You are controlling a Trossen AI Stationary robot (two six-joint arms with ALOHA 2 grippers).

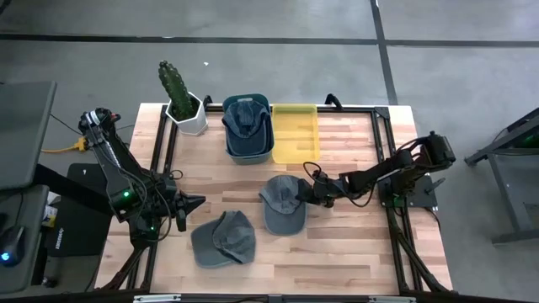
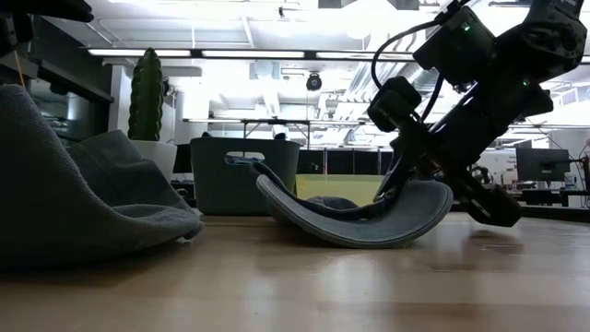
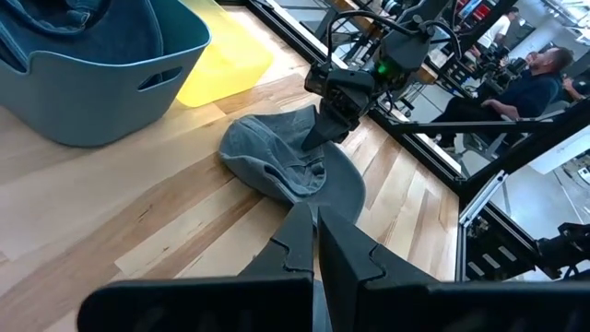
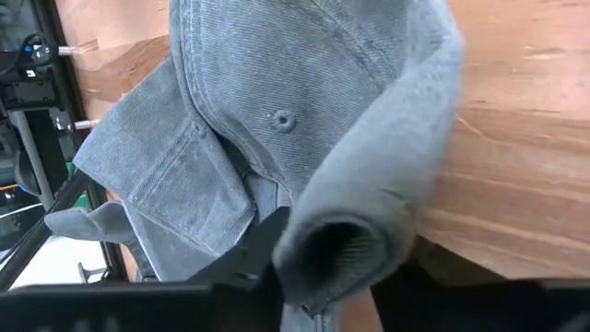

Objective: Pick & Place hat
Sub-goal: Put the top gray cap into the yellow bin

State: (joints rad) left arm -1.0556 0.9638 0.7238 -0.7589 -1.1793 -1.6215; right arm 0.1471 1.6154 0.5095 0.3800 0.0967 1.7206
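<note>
Right pincer at frame centre in the high view, fingers closing on the crown fabric of the grey hat, which lies on the bench. Second hat lower left of it; a third sits in the blue bin. Left pincer fully closed, empty, at left.
</note>
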